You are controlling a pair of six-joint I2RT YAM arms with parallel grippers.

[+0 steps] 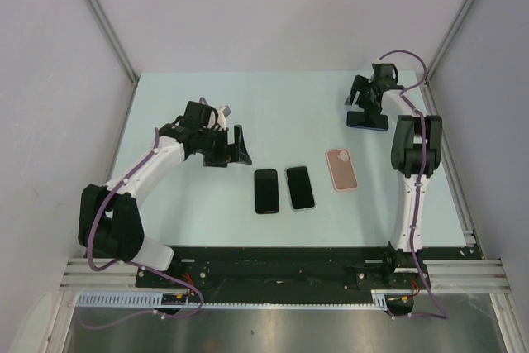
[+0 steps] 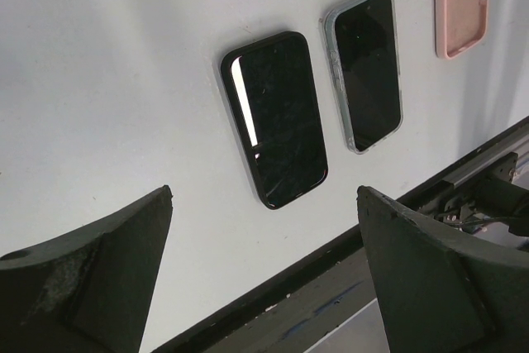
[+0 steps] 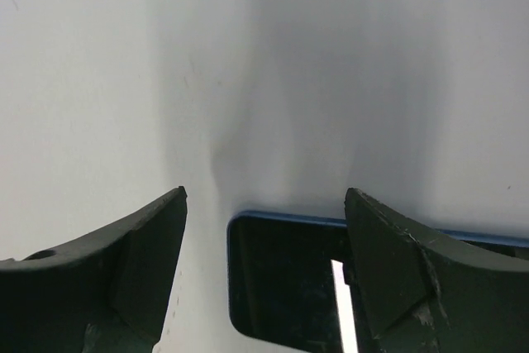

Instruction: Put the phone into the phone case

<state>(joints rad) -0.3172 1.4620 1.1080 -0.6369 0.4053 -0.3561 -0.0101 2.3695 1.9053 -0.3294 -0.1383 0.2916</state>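
phone [image 1: 367, 120]: blue-rimmed, dark glossy screen, lies flat at upper right of top view | pink phone case [image 1: 341, 169]: centre right, apart from phone | right gripper [image 1: 362, 103]: jaws apart above phone, nothing clamped | left gripper [image 1: 234, 150]: jaws wide, left of centre

The black rectangular phone [image 2: 277, 117] and the black phone in a clear plastic case [image 2: 368, 68] show smooth, glossy fronts with reflections, the pink rounded phone case [image 2: 461, 2] looks matt, and the pale flat table top [image 2: 107, 80] is smooth and matt.
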